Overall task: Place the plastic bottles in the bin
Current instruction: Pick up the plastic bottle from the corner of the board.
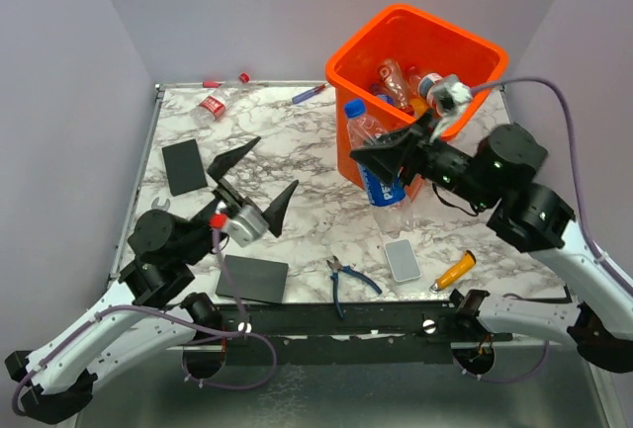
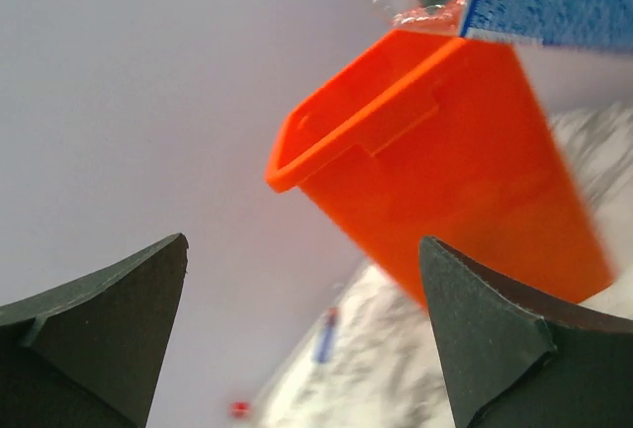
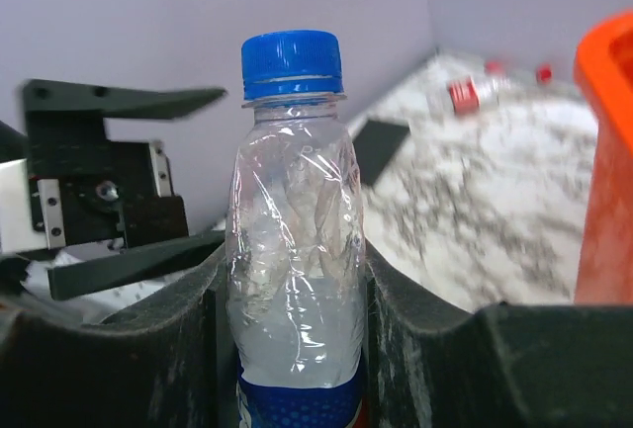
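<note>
The orange bin [image 1: 465, 52] stands at the back right of the table with several plastic bottles [image 1: 396, 82] inside. My right gripper [image 1: 381, 163] is shut on an upright clear plastic bottle [image 1: 371, 141] with a blue cap and blue label, just in front of the bin's near left side. In the right wrist view that bottle [image 3: 292, 220] sits squeezed between both fingers [image 3: 415, 339] of the right gripper [image 3: 292, 280]. My left gripper [image 1: 277, 162] hangs open and empty over the table's middle left. The left wrist view shows the left gripper [image 2: 304, 241] facing the bin [image 2: 445, 151].
Another bottle with a red label [image 1: 213, 107] lies at the back left, near red caps [image 1: 211, 83] and a blue marker [image 1: 309, 93]. Two black pads [image 1: 184, 167] [image 1: 252, 278], blue-handled pliers [image 1: 346, 280], a small grey case [image 1: 403, 260] and an orange-handled tool [image 1: 453, 270] lie nearer the front.
</note>
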Available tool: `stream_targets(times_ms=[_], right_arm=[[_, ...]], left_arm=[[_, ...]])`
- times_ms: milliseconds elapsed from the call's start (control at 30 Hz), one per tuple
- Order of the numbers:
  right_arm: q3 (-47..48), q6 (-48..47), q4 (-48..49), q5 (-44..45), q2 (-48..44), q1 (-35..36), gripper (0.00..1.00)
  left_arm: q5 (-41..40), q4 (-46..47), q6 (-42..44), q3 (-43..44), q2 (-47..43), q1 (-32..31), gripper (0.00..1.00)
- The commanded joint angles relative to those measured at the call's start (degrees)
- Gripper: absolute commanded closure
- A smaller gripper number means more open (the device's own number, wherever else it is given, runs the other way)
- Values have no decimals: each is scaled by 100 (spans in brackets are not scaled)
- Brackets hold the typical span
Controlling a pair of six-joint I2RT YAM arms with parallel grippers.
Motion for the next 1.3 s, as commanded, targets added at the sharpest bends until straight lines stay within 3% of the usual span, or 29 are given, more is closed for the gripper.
stream_targets(times_ms=[0,133,233,400,667,933,1033,1167,1267], right_arm=[[-1074,202,3400,-84,-690,13,85],[-1577,337,4506,-258,-756,13,84],[-1686,509,4948,-525,-660,13,84],[-1753,715,5301,-702,-574,13,84],[-2065,1096,6124,-812,-427,13,84],[-2055,1252,6401,-959,-161,13,84],[-1957,1214,6173,-974,-132,13,83],[-1649,1030,5366,-871,-235,13,58],[-1509,894,4850,-764,-374,13,37]], left_arm=[[-423,806,-5229,522,60,-13,1],[1106,2165,-7833,496,807,-12,1],[1617,3016,-8989,529,1385,-13,1],[2132,4018,-9766,570,1891,-12,1],[2553,4156,-9921,610,2302,-12,1],[2734,4160,-9963,625,2592,-33,32],[2772,4165,-9899,648,2665,-40,49],[2680,4165,-9672,540,2547,-46,74],[2568,4106,-9491,436,2437,-47,81]])
